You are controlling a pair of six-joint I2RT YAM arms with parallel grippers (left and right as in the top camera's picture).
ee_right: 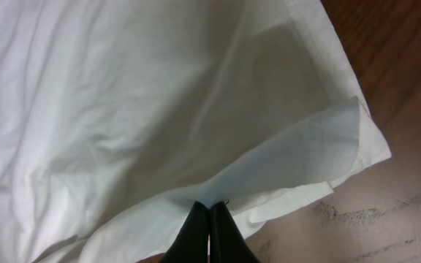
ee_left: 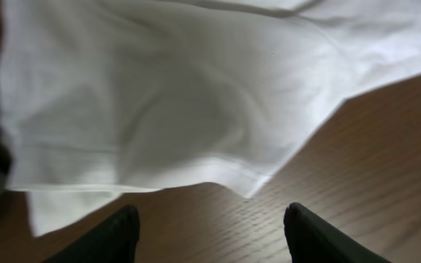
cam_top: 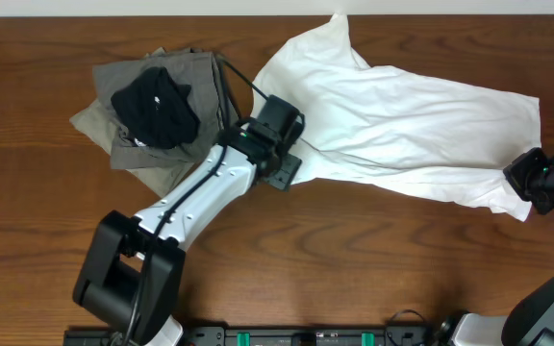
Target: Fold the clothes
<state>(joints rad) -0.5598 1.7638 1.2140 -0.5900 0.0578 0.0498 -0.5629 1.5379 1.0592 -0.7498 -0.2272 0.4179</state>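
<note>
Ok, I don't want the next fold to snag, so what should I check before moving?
1. Open left claw, nothing between its fingers: ok.
2. Hem of white T-shirt just ahead of left claw, ungripped: ok.
3. Grip of right claw on the T-shirt's edge: ok, shut on it.
4. T-shirt lying flat: not ok, rumpled, one corner curled up by the right claw.
5. Gap between grey-olive pile, black garment on top, and the T-shirt: ok where seen, left arm covers the lower part.

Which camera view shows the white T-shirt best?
Overhead: nearly the whole white T-shirt is visible there. Left wrist shows only a hem edge; right wrist, one folded corner close up.
</note>
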